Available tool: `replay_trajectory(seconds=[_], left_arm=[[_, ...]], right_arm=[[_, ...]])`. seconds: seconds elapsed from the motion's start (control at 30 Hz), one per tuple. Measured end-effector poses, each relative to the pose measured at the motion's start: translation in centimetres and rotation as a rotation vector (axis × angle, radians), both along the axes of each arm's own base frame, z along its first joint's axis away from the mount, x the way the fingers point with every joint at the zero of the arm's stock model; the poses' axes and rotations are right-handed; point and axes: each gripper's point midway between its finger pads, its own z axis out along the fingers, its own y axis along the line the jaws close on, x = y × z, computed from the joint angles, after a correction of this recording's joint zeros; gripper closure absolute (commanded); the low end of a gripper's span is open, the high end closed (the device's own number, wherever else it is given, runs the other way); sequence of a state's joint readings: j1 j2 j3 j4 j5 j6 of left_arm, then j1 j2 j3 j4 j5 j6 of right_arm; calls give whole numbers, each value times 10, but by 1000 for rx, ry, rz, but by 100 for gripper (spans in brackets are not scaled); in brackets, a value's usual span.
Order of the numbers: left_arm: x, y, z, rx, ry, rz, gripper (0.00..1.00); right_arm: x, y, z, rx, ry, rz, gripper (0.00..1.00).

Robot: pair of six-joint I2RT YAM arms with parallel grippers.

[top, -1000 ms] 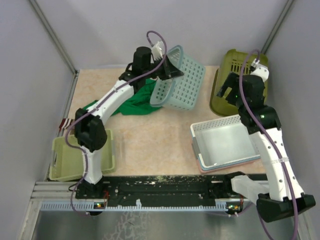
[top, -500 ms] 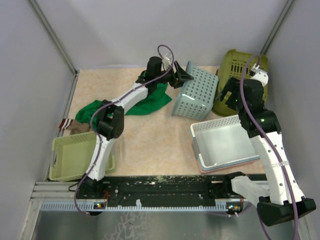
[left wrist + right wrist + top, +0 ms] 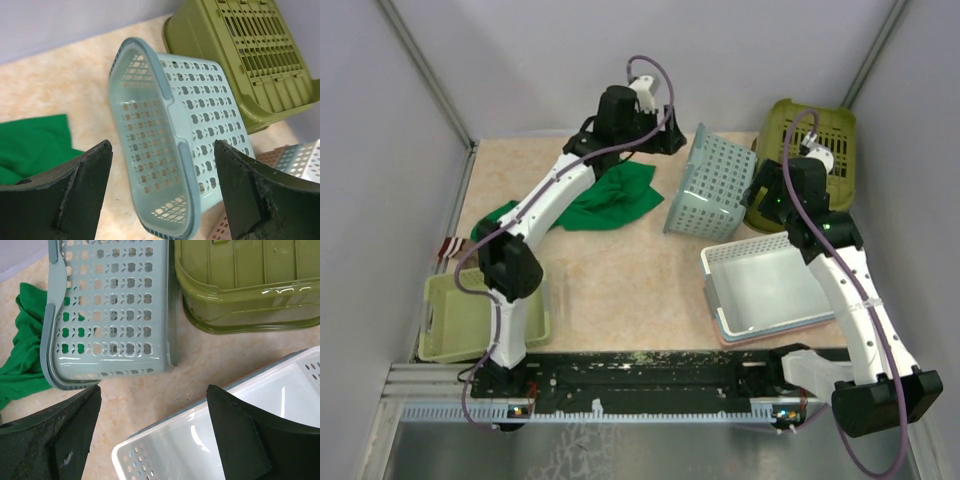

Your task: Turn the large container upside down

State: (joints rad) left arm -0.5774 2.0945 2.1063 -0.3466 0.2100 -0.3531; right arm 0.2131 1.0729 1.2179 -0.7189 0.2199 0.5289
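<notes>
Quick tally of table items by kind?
Deep bins: 2 (olive-green tub, teal mesh basket)
Shallow trays: 2 (light-green tray, white tray; more may be nested beneath)
Cloths: 1 (green cloth)
Unidentified brown item, left edge: 1
Total: 6

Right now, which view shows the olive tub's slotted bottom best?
Left wrist: the olive tub fills the corner, its slots clear. Top external shows the tub small, partly behind the right arm. Right wrist catches only its side wall and rim.
</notes>
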Motion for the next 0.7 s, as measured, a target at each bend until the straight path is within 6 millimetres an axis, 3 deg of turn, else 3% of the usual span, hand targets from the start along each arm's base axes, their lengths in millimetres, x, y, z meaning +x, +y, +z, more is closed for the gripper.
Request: replay_trajectory(seconds=[0.07,0.17,0.3,0.53,0.7], left_arm=[[-14,-3,17,95,-100,27,12],[-44,-24,30,183,-192,10,13],[-77,-52,18,279,-227,-39,13],[-67,-35,-35,385,-148,-14,27],[-63,-26,-57,420,-107,-3,37]], right_arm=[[1,0,0,6,-5,-9,14],[5,-1,2,13,-27,-22,14],[5,-2,4,16,-35,-31,14],[-1,-8,10,6,-53,-53,14],[-7,-14,16,-5,-74,-73,14]])
